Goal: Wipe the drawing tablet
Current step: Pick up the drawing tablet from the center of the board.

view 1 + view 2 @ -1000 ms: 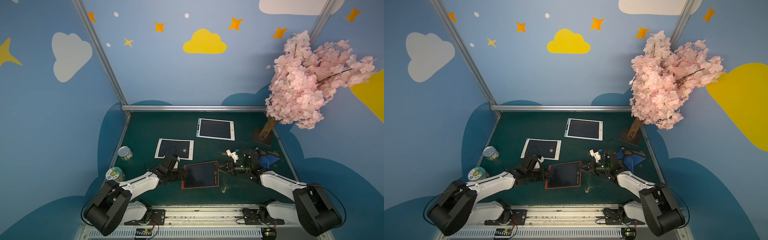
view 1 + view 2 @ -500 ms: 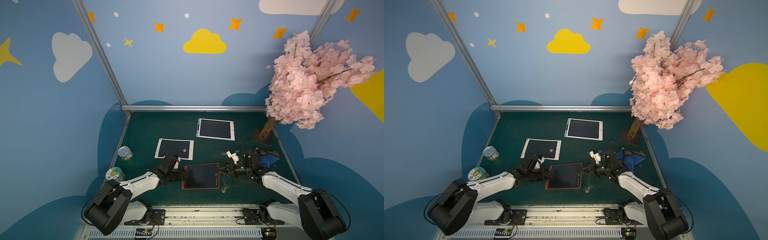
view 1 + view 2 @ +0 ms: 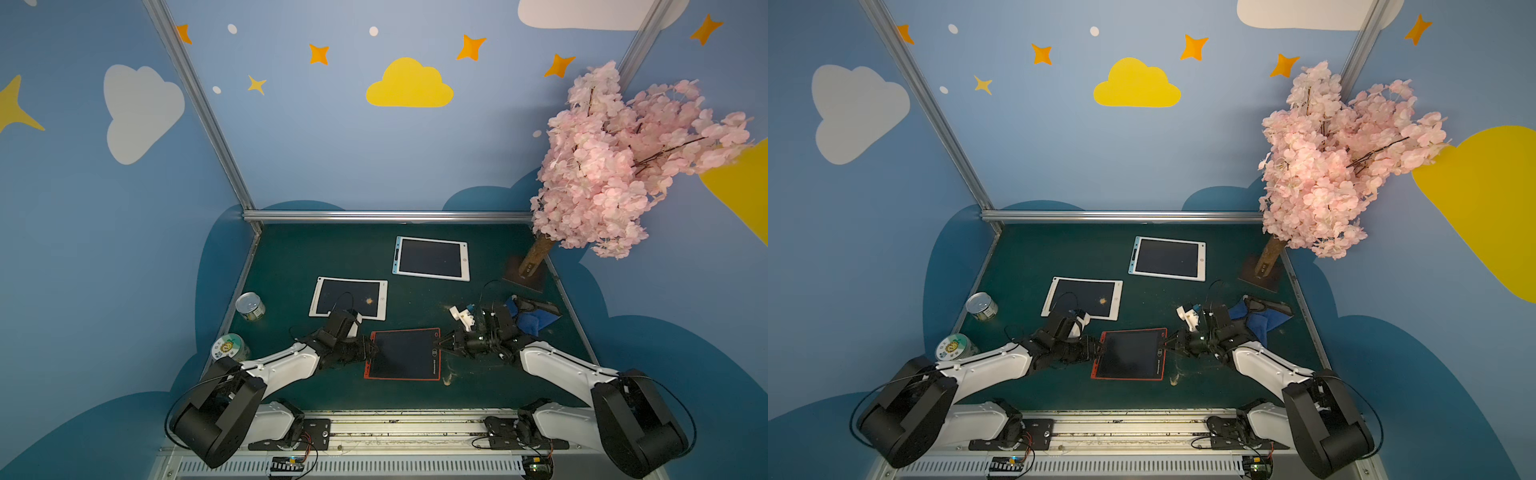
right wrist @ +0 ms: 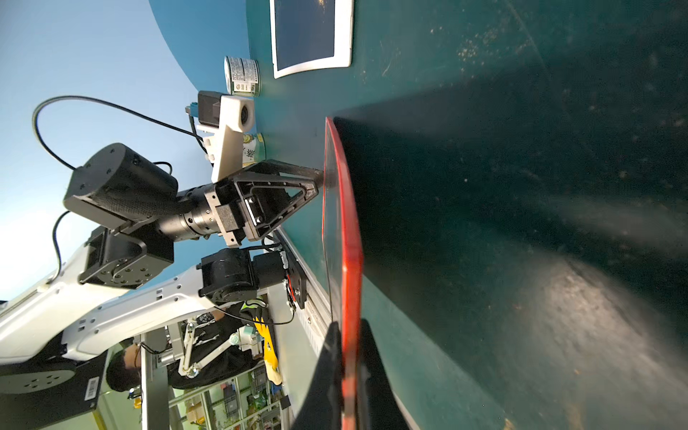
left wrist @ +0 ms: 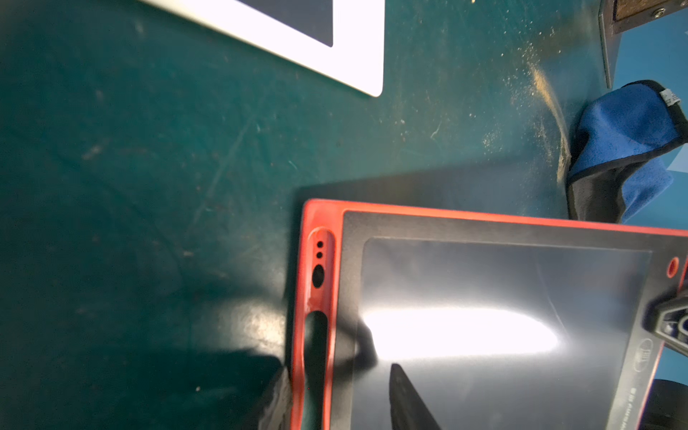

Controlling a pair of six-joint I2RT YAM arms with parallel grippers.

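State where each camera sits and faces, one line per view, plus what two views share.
Top views: high above the robot's end, looking down toward the back wall; both arms show, left gripper and right gripper at opposite edges of the red tablet.
Left wrist: from the left arm, looks across the red tablet toward the blue cloth; its fingertips show.
Right wrist: from the right arm, looks along the tablet's edge at the left arm; its fingers clamp that edge.
Shared: both wrist views show the red tablet.
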